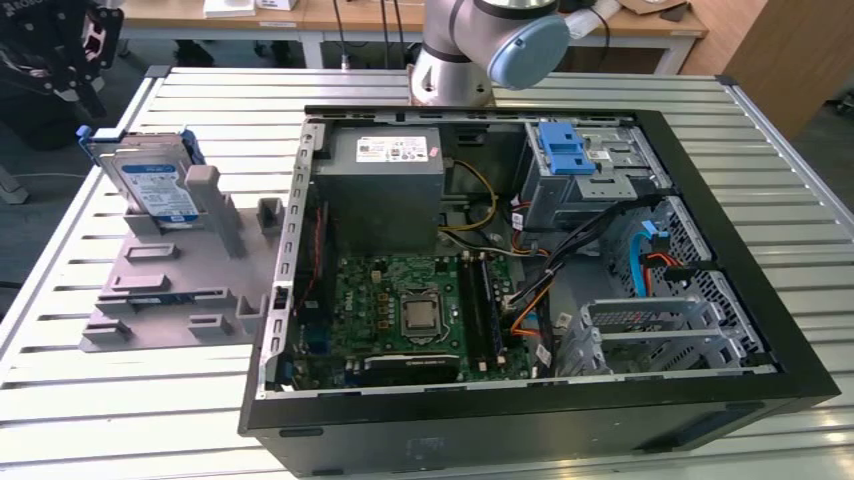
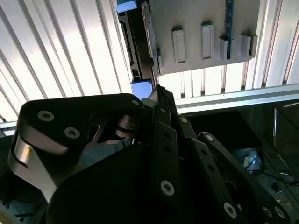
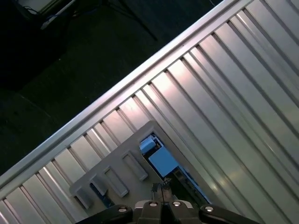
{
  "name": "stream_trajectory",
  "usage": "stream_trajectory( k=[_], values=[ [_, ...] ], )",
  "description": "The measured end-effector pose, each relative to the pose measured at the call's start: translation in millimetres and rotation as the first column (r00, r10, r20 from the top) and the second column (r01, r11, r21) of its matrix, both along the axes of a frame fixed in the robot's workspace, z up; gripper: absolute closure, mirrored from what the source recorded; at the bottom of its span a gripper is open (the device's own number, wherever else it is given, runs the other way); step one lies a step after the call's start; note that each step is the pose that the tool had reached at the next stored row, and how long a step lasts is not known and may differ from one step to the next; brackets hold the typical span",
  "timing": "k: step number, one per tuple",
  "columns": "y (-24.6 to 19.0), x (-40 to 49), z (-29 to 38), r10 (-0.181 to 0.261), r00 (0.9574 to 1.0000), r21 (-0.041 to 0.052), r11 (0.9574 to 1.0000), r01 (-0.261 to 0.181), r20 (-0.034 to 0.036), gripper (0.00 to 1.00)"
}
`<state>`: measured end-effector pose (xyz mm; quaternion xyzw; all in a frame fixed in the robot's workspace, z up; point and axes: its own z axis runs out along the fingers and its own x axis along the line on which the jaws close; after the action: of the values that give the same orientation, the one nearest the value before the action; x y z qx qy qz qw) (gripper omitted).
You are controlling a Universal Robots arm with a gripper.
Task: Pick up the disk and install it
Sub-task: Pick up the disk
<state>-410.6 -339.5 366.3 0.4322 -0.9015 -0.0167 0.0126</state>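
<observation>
One disk (image 1: 156, 188) stands upright in your grey holder (image 1: 160, 300). Your hand (image 3: 161, 189) hangs above it, clenched on nothing.

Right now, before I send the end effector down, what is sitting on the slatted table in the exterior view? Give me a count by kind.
disk: 1, standing upright in the holder
grey holder: 1
open computer case: 1
Total: 3
</observation>
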Motion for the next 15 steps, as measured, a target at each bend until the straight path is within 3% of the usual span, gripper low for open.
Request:
stream_trajectory(
  k=[4, 8, 11, 15],
  values=[
    [0.0, 0.0, -1.1, 0.064, 0.9979, -0.0001, 0.9979, -0.064, 0.0028, 0.89],
    [0.0, -0.3, -3.1, 0.088, 0.9959, -0.0007, 0.9961, -0.088, 0.0207, 0.89],
    [0.0, -0.8, -4.4, 0.099, 0.9945, 0.0047, 0.995, -0.099, 0.0344, 0.89],
    [0.0, -0.8, -6.3, 0.168, 0.9852, 0.0056, 0.9857, -0.168, 0.0345, 0.89]
  ],
)
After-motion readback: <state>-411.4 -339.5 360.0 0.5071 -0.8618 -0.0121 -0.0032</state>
